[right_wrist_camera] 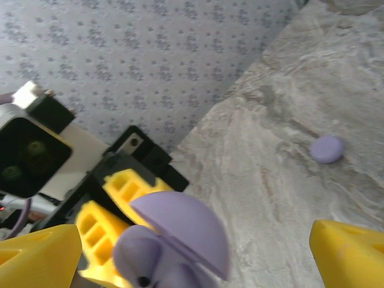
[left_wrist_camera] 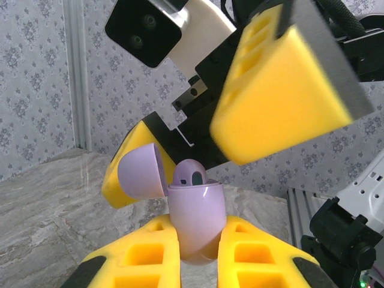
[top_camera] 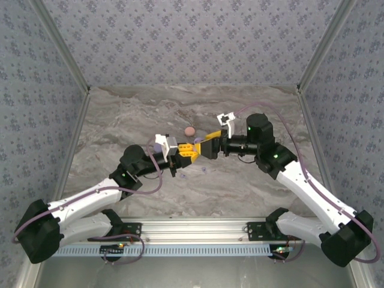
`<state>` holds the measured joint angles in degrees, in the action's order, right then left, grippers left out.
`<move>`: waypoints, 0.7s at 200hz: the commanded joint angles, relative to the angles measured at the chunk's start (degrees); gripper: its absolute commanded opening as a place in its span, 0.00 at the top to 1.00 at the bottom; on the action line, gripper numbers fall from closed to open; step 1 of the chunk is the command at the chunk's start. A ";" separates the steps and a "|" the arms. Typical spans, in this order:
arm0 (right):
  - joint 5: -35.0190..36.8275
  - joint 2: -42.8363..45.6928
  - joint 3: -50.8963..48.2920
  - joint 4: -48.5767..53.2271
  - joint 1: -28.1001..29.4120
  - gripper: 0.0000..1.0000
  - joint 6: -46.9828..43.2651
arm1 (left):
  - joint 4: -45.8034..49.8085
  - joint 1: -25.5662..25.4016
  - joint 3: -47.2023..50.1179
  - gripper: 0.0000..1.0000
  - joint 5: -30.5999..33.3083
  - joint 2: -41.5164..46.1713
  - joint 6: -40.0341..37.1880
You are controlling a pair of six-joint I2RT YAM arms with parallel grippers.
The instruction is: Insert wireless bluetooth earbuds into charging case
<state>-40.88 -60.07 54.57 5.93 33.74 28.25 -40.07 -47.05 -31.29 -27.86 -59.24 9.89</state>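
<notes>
While clamped on the lavender charging case (left_wrist_camera: 195, 210), holds it upright in the left gripper (left_wrist_camera: 200, 240), lid (left_wrist_camera: 141, 174) flipped open toward 9 o'clock. Shows one lavender earbud (left_wrist_camera: 191, 174) seated on top. Has right gripper (right_wrist_camera: 192, 255) spread wide apart, flanking the case. On table (right_wrist_camera: 288, 198) at 2 o'clock in the right wrist view: small blurred lavender piece (right_wrist_camera: 327, 149).

White shells and black joint housings make up the left arm (top_camera: 90, 201), lower left of the top view, and the right arm (top_camera: 306, 185), lower right. Lilac cables (top_camera: 159, 180) loop along both. Small green lights (top_camera: 275, 156), probably indicator lamps, glow on the joints. The fingers (left_wrist_camera: 138, 264) are yellow blocks with square pockets.
</notes>
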 commanded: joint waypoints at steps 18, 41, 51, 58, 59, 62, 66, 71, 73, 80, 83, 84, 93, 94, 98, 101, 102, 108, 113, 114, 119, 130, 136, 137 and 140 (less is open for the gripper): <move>-4.56 1.95 0.74 -5.71 1.73 0.00 1.42 | -0.27 -0.50 -0.90 1.00 -0.10 1.32 -1.35; -4.90 4.16 0.43 -5.53 2.19 0.00 1.11 | 0.40 -0.45 -0.86 1.00 0.50 1.32 -1.71; -4.82 5.09 -0.04 -5.07 2.51 0.00 1.01 | 0.61 -0.50 -0.75 1.00 0.66 1.41 -1.77; -4.53 5.86 -0.21 -4.35 2.81 0.00 0.43 | 0.67 -0.42 -0.79 1.00 0.74 1.37 -1.88; -4.50 5.98 -0.27 -4.17 2.86 0.00 0.37 | 0.68 -0.46 -0.75 1.00 0.72 1.39 -1.89; -4.18 6.36 -0.37 -3.49 3.03 0.00 0.01 | 0.70 -0.47 -0.71 1.00 0.77 1.41 -1.88; -3.63 6.75 -0.41 -2.67 3.12 0.00 -0.44 | 0.57 -0.49 -0.69 1.00 0.87 1.49 -1.89; -2.99 7.26 -0.51 -1.50 3.31 0.00 -0.96 | 0.61 -0.50 -0.62 1.00 0.87 1.45 -1.94; -2.71 7.43 -0.51 -1.00 3.34 0.00 -1.21 | 0.59 -0.46 -0.62 1.00 0.87 1.49 -1.97; -1.80 7.98 -0.84 0.20 3.52 0.00 -1.81 | 0.66 -0.49 -0.62 1.00 0.95 1.50 -1.97; -1.38 8.23 -0.95 0.82 3.55 0.00 -2.00 | 0.69 -0.49 -0.59 1.00 0.96 1.57 -1.92; -1.21 8.31 -0.99 0.96 3.54 0.00 -2.03 | 0.61 -0.50 -0.61 1.00 0.96 1.58 -1.95; 0.32 8.72 -1.26 2.64 3.62 0.00 -2.65 | 0.61 -0.46 -0.62 1.00 0.97 1.58 -1.93; 0.52 8.78 -1.33 2.84 3.66 0.00 -2.70 | 0.61 -0.48 -0.62 1.00 0.96 1.54 -1.91; 1.40 8.79 -1.32 3.63 3.63 0.00 -2.93 | 0.61 -0.47 -0.62 1.00 0.94 1.58 -1.92; 2.21 8.87 -1.28 4.35 3.66 0.00 -3.29 | 0.64 -0.48 -0.62 1.00 0.98 1.58 -1.83; 2.52 8.85 -1.29 4.57 3.64 0.00 -3.42 | 0.67 -0.49 -0.62 1.00 0.97 1.58 -1.86; 4.63 8.96 -0.97 6.62 3.62 0.00 -4.20 | 0.77 -0.48 -0.69 1.00 1.04 1.59 -1.84; 7.08 8.92 -0.56 8.80 3.54 0.00 -4.93 | 0.91 -0.49 -0.70 1.00 1.22 1.59 -1.89; 7.68 8.92 -0.41 9.21 3.58 0.00 -5.03 | 0.94 -0.50 -0.70 1.00 1.27 1.59 -1.89; 10.95 8.95 0.25 11.66 3.49 0.00 -5.77 | 1.07 -0.46 -0.70 1.00 1.57 1.65 -1.82; 17.60 9.12 1.65 16.67 3.48 0.00 -7.50 | 2.00 -0.47 -0.86 1.00 2.59 1.67 -1.71; 21.81 9.26 2.18 18.72 3.39 0.00 -7.84 | 2.46 -0.43 -0.88 1.00 3.11 1.67 -1.77; 22.47 9.31 2.19 19.05 3.33 0.00 -7.94 | 2.50 -0.47 -0.88 1.00 3.27 1.67 -1.79; 24.24 9.40 2.29 19.83 3.22 0.00 -8.02 | 2.66 -0.45 -0.88 1.00 3.59 1.67 -1.76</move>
<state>-32.56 -51.27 54.48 13.96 37.15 24.25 -37.87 -47.37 -31.29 -26.59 -58.59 8.82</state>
